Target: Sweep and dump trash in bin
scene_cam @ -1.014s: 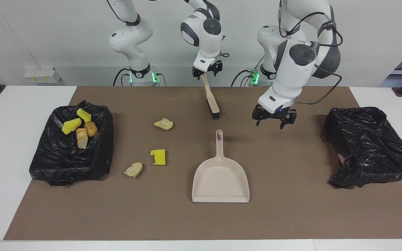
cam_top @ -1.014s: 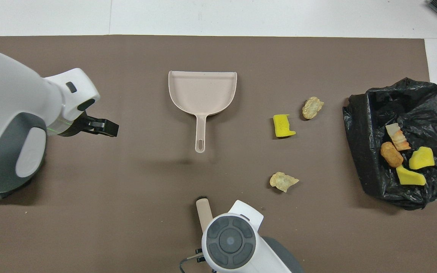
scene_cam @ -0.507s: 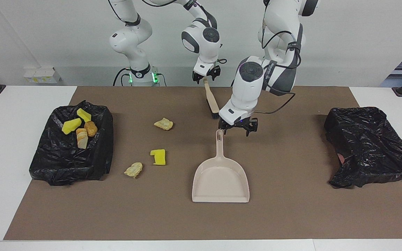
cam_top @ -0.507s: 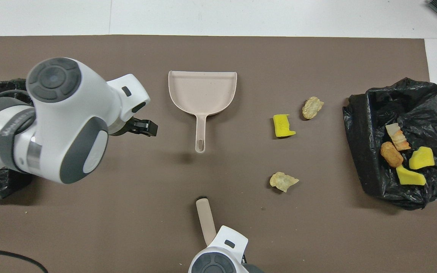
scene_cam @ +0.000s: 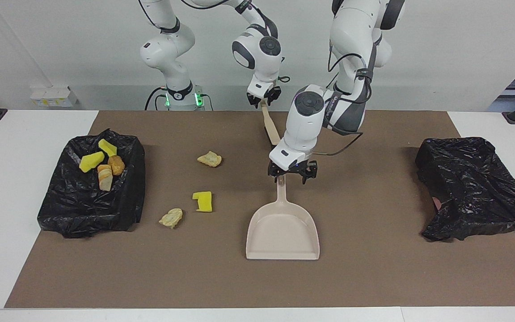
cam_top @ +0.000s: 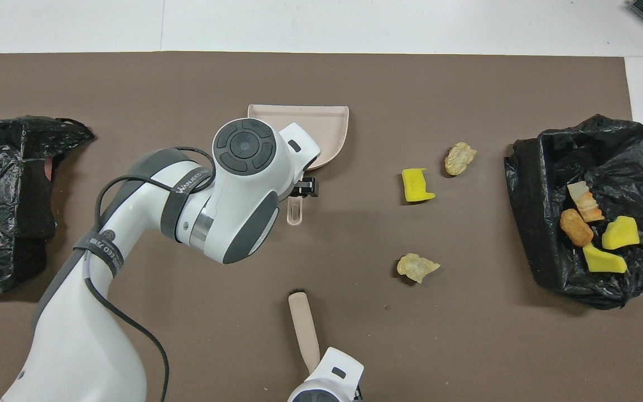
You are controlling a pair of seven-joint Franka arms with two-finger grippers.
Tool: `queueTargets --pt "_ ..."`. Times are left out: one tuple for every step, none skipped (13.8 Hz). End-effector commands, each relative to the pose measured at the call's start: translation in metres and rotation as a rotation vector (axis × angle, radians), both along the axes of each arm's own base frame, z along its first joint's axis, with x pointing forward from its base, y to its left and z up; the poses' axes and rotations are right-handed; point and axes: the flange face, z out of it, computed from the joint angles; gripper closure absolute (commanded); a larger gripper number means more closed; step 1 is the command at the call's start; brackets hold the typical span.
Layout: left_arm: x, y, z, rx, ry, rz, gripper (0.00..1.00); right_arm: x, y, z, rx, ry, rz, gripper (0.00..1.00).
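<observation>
Reaching the pan [scene_cam: 283, 232] handle is the change: your left gripper [scene_cam: 291, 175] now sits low over the handle tip, at the pan's 12 o'clock in the facing view, fingers wide open to either side of it and nothing gripped yet. Judged from that, the pan pickup is next, then sweeping.

Your right gripper [scene_cam: 264, 96] is closing on the brush's handle top, fingers still about half open. The brush leans at 12 o'clock of the pan, its bristles hidden by the left arm.

Trash [scene_cam: 203, 201]: three scraps loose on the mat [scene_cam: 373, 277], at 9 to 10 o'clock of the pan. Four more are already in the bin [scene_cam: 61, 210], at the mat's 9 o'clock. A second bin [scene_cam: 476, 188] sits at 3 o'clock.

Versus a second ago: the left gripper was up in the air at the pan's 1 o'clock, clear of the handle. The right gripper looked wider. Pan, trash and bins haven't moved.
</observation>
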Motion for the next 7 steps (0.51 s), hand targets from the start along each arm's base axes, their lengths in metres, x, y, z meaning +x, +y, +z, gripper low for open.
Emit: queueTargets --pt "0.004 -0.010 -0.004 -0.023 -0.022 0.019 0.00 -0.001 -0.002 -0.001 0.009 0.007 -0.039 0.77" --pt "0.003 -0.012 -0.006 -0.022 -0.021 0.016 0.05 0.000 -0.002 -0.002 0.004 0.009 -0.046 0.85" --pt "0.000 -0.015 -0.006 -0.022 -0.021 0.010 0.13 -0.001 -0.003 -0.002 0.000 0.013 -0.043 0.93" --pt "0.000 -0.015 -0.008 -0.020 -0.021 0.010 0.25 -0.001 -0.003 -0.001 0.001 0.012 -0.045 1.00" --pt "0.000 -0.015 -0.009 -0.018 -0.024 0.004 0.37 0.000 -0.004 0.003 0.008 0.007 -0.048 1.00" --pt "-0.002 -0.015 -0.011 -0.015 -0.020 -0.001 0.51 0.004 -0.006 0.010 0.014 -0.001 -0.073 1.00" --pt "-0.002 -0.015 -0.013 -0.013 -0.018 -0.004 0.57 0.007 -0.009 0.021 0.020 -0.013 -0.121 1.00"
